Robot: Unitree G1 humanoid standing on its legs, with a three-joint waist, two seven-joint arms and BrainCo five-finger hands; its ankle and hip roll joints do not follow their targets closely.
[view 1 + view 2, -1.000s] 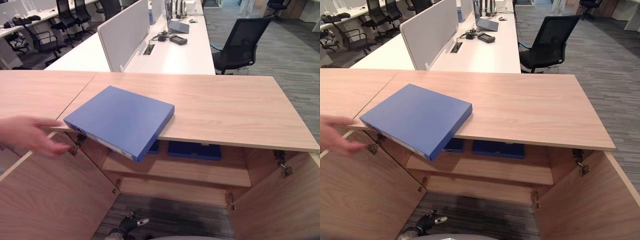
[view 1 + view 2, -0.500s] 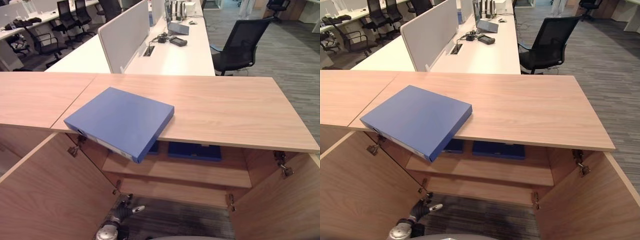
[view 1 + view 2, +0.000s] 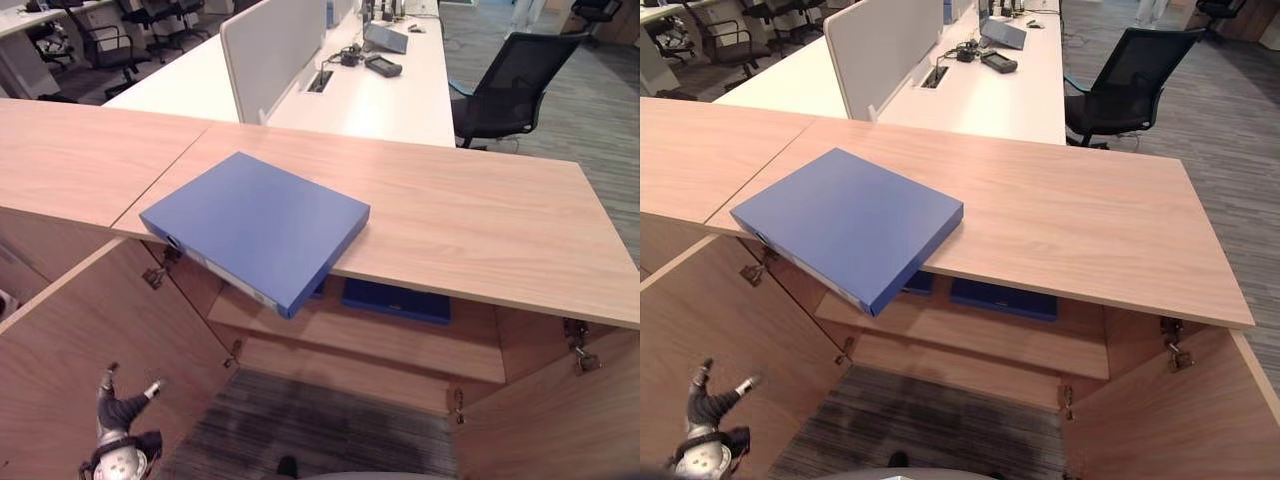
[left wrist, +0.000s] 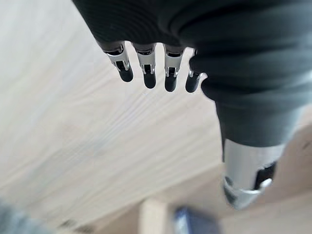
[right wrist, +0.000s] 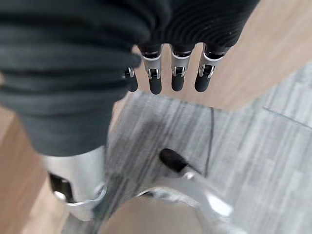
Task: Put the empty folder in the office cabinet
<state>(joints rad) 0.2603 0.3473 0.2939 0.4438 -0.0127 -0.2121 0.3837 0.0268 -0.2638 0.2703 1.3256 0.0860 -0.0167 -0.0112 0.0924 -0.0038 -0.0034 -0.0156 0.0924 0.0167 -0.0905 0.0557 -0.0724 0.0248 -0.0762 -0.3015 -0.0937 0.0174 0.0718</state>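
Note:
A blue folder (image 3: 255, 225) lies flat on the wooden cabinet top (image 3: 480, 215), one corner jutting out past the front edge above the open cabinet. Both cabinet doors stand open, the left door (image 3: 90, 340) and the right door (image 3: 560, 420). Inside, a shelf (image 3: 380, 345) carries other blue folders (image 3: 395, 300). My left hand (image 3: 118, 412) hangs low in front of the left door, well below the folder, fingers straight and holding nothing. In the right wrist view my right hand (image 5: 178, 73) is open over the carpet, empty.
Behind the cabinet runs a white desk (image 3: 380, 95) with a divider panel (image 3: 270, 45) and small devices. A black office chair (image 3: 510, 85) stands at the back right. Grey carpet (image 3: 320, 430) covers the floor before the cabinet.
The person's hand that was at the left door's edge has gone. My left hand has moved left and risen in front of the left door. The camera has shifted a little.

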